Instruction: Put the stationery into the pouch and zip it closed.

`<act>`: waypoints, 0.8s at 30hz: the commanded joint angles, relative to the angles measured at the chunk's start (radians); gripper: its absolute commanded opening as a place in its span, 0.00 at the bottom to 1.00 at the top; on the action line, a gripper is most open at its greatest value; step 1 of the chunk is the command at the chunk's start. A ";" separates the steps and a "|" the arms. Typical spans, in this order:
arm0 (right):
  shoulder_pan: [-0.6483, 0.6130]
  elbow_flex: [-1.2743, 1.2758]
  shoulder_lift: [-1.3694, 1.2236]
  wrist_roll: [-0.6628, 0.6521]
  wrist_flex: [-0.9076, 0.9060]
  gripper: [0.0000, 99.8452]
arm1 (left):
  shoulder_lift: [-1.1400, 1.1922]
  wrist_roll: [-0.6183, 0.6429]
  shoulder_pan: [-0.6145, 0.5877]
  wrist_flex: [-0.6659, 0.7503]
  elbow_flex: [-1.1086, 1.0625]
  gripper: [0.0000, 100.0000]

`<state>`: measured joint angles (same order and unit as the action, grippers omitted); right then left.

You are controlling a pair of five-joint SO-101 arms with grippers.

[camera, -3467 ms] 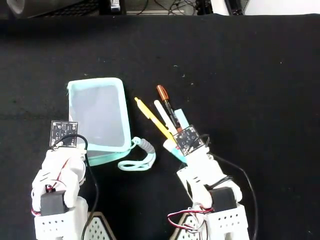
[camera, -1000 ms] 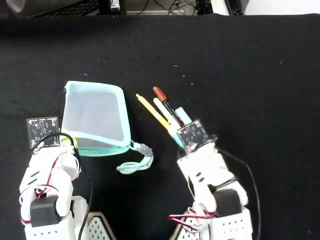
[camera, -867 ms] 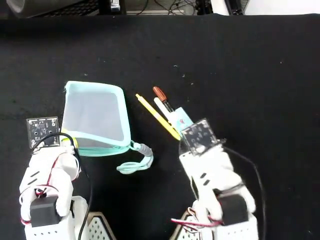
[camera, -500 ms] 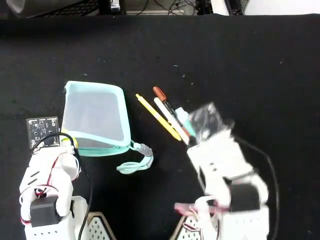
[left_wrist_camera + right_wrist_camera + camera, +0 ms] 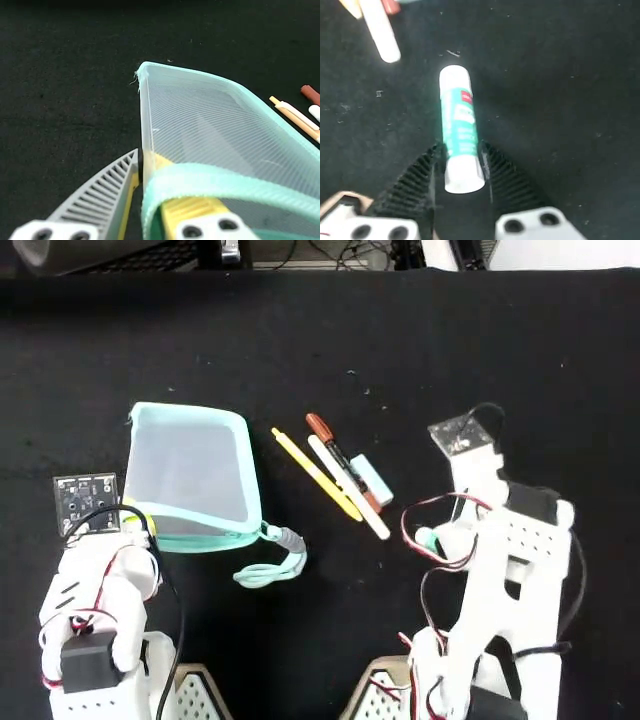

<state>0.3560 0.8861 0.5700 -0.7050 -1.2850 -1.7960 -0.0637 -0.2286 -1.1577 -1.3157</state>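
Note:
A mint mesh pouch (image 5: 195, 475) lies at the left with its mouth held up. My left gripper (image 5: 135, 522) is shut on the near rim of the pouch (image 5: 210, 135), yellow finger (image 5: 192, 210) inside, grey finger outside. A yellow pen (image 5: 315, 474), a brown marker (image 5: 335, 455), a white pen (image 5: 350, 490) and a pale blue eraser (image 5: 372, 480) lie together right of the pouch. My right gripper (image 5: 462, 155) is shut on a white and green glue stick (image 5: 460, 145), raised above the cloth right of the pens. The white pen's end (image 5: 380, 35) shows beyond it.
The pouch's mint wrist strap (image 5: 270, 565) loops on the black cloth (image 5: 500, 370) between the two arms. Cables and equipment sit past the table's far edge (image 5: 300, 255). The right arm's red and black wires (image 5: 430, 530) hang loose beside it.
The right arm has risen and swung right, away from the pens, carrying the glue stick. Earlier the left gripper lifted the pouch's near rim; it has held still since.

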 commanded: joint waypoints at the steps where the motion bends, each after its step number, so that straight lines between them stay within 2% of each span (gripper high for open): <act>1: 0.002 0.104 -0.019 -0.060 0.084 0.02 | -0.006 0.006 0.005 0.011 0.053 0.03; 7: 0.009 0.162 -0.019 -0.172 0.071 0.17 | -0.005 0.006 0.005 0.011 0.053 0.03; 11: -0.005 0.127 -0.019 -0.219 0.008 0.20 | -0.011 0.006 0.005 0.015 0.022 0.03; 15: -0.057 0.036 -0.019 -0.212 -0.060 0.23 | -0.011 -0.023 0.005 0.018 0.002 0.03; 24: -0.339 -0.051 -0.025 0.000 -0.078 0.26 | -0.011 -0.031 0.005 0.011 0.005 0.03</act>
<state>0.1089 0.8830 0.5455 -0.7772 -1.3648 -1.7960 -0.0852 -0.2286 -1.1577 -1.3234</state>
